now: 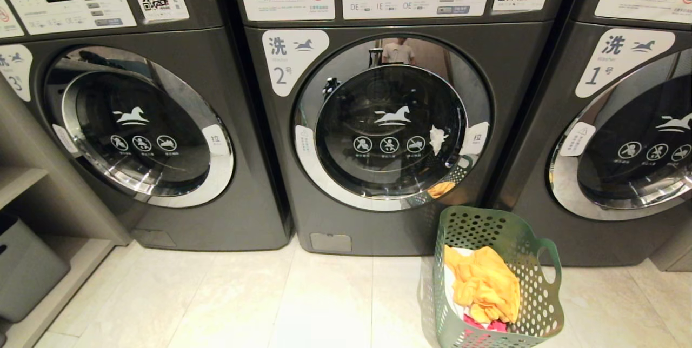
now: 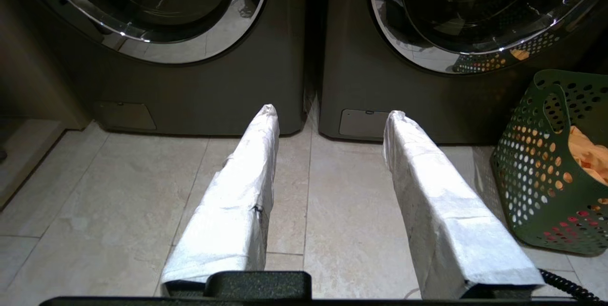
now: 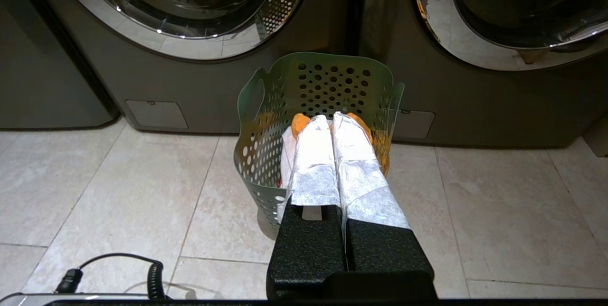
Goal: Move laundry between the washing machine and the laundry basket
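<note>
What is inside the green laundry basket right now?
The laundry basket holds an orange-yellow garment on top, a white cloth at its side, and red-pink fabric peeking out beneath. Anything deeper is covered by these.

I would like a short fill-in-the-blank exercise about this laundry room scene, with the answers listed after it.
1. The washing machine door is ____.
2. The laundry basket is ____ in colour.
3. The topmost laundry in the basket is coloured ____.
4. The machine at the basket's other side bears number ____.

Answers: closed; green; orange-yellow; 1
</note>
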Available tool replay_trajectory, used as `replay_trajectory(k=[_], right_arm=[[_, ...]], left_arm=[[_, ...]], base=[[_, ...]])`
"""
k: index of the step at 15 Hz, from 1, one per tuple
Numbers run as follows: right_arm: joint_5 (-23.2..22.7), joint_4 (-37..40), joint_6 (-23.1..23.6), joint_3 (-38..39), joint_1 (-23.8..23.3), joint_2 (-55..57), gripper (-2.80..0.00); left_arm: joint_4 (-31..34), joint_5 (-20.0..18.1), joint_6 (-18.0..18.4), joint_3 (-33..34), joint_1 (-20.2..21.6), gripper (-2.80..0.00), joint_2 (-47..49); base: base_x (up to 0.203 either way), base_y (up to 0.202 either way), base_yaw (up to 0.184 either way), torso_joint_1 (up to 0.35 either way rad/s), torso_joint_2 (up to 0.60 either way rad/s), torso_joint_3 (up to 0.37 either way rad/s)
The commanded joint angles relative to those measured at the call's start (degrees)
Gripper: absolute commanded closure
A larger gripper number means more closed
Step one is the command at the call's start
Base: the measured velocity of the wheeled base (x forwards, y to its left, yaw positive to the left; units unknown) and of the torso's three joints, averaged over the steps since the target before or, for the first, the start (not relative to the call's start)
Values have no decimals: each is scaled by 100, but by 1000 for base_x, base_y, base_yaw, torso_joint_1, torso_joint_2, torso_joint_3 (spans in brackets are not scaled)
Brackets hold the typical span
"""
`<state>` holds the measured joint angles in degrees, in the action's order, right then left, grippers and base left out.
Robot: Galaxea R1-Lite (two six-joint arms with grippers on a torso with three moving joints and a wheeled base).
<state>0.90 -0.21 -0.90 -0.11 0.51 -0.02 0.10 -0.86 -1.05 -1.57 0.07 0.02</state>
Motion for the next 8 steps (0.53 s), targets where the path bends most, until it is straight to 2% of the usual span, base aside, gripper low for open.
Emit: replay_trajectory(k=[1,3,4,6,8], right_arm=[[15,3,2,11,2,2,0],[15,12,18,11,2,10,0],[-11,12,63,11,2,2,0],[-20,3,182,11,2,6,0],[-21,3,187,11,2,9,0]], left_arm=[[-2,-7,120,-8,1,0,6],[5,-85,769,100,1,0,2],[19,-80,913,162,1,0,-1],[13,-66,430,149,1,0,-2],[8,-45,395,148,1,0,-2]], base=[[0,0,0,0,0,0],[0,0,0,0,0,0],[0,0,0,0,0,0],[0,0,0,0,0,0],[0,0,0,0,0,0]])
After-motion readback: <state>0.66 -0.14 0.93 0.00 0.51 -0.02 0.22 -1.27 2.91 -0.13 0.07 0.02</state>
